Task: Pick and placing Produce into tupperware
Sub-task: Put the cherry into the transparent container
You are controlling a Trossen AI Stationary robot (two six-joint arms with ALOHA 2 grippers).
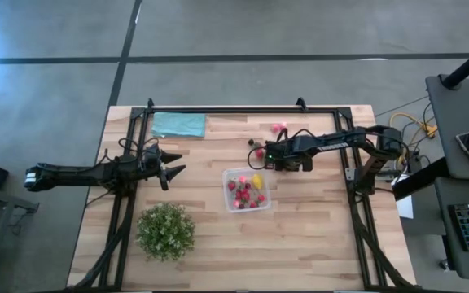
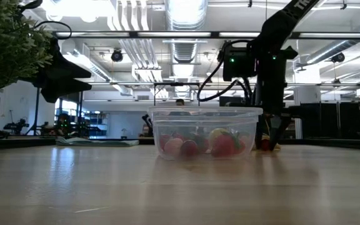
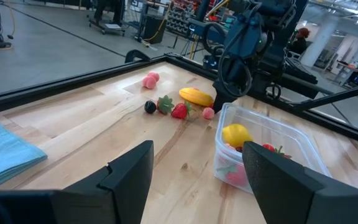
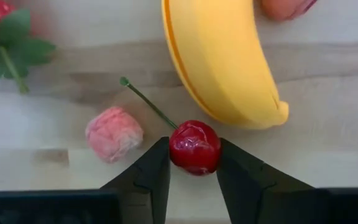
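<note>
I see the tupperware (image 1: 245, 189) near the table's middle already holding several red pieces and a lemon (image 3: 235, 134). Beyond it, my right gripper (image 4: 194, 163) has its fingers pressed against a red cherry (image 4: 194, 147), just beside the banana (image 4: 219, 59). Farther pieces wait. My left gripper (image 1: 172, 172) hovers spread at the left.
</note>
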